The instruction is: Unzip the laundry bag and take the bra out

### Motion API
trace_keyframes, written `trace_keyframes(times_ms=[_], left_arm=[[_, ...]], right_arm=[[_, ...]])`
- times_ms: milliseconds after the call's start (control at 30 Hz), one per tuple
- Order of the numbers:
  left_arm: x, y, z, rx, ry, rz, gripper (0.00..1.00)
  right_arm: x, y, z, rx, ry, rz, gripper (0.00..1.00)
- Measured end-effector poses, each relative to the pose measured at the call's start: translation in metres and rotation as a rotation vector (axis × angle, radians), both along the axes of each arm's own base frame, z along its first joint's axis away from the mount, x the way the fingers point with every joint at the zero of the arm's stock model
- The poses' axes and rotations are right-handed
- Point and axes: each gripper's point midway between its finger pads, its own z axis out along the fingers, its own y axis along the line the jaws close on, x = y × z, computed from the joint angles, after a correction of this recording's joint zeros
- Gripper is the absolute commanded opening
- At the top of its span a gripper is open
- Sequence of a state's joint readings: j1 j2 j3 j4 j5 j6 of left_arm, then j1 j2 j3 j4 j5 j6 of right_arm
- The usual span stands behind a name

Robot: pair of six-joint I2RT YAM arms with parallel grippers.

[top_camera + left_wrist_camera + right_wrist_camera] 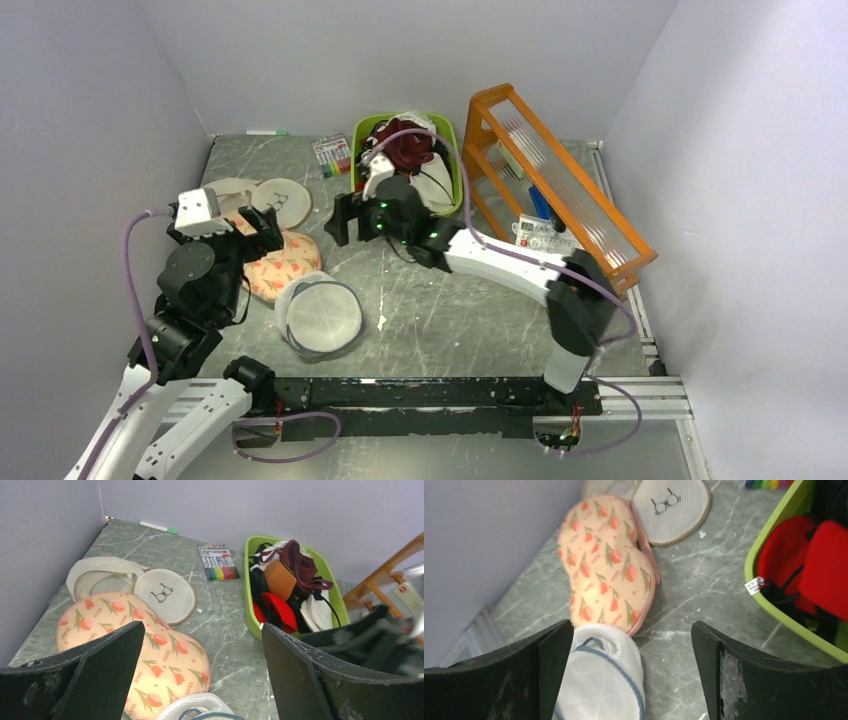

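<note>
You're hovering the left gripper (200,629), jaws apart, over the laundry bag (155,655). The right gripper (631,626), also gaping, is facing it, touching nothing.

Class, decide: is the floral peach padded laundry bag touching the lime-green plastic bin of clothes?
Apart. The right wrist view shows bare grey tabletop separating the pink zip edge of the floral laundry bag from the lime-green bin.

The left arm (193,275) is covering part of the laundry bag (292,258). Beside the bag, a mesh disc (196,703) is running off the lower edge.
</note>
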State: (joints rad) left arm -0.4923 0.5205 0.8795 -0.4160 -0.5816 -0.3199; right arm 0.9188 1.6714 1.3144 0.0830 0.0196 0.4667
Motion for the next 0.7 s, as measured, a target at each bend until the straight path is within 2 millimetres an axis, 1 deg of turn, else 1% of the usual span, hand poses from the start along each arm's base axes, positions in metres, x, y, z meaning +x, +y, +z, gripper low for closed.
trace_keyframes(times_ms=[167,233,333,400,467,600,700], left_arm=[[0.009,0.008,-0.01,0.02,0.04,0.055,0.99],[0.011,0.011,-0.013,0.026,0.052,0.071,0.99],[0.013,0.016,-0.019,0.032,0.063,0.085,0.99],[0.014,0.017,-0.022,0.038,0.07,0.087,0.99],[0.016,0.016,-0.024,0.045,0.078,0.085,0.99],[0.018,0.016,-0.029,0.057,0.092,0.086,0.99],[0.022,0.015,-0.032,0.064,0.107,0.087,0.99]], right_arm=[[0.007,0.046,-0.066,-0.102,0.054,0.04,0.87],[0.009,0.056,-0.09,-0.131,0.079,0.052,0.86],[0.011,0.06,-0.118,-0.164,0.111,0.059,0.87],[0.013,0.064,-0.133,-0.179,0.127,0.063,0.87],[0.015,0.069,-0.144,-0.182,0.142,0.07,0.85],[0.023,0.087,-0.159,-0.171,0.166,0.09,0.81],[0.023,0.098,-0.169,-0.151,0.194,0.117,0.74]])
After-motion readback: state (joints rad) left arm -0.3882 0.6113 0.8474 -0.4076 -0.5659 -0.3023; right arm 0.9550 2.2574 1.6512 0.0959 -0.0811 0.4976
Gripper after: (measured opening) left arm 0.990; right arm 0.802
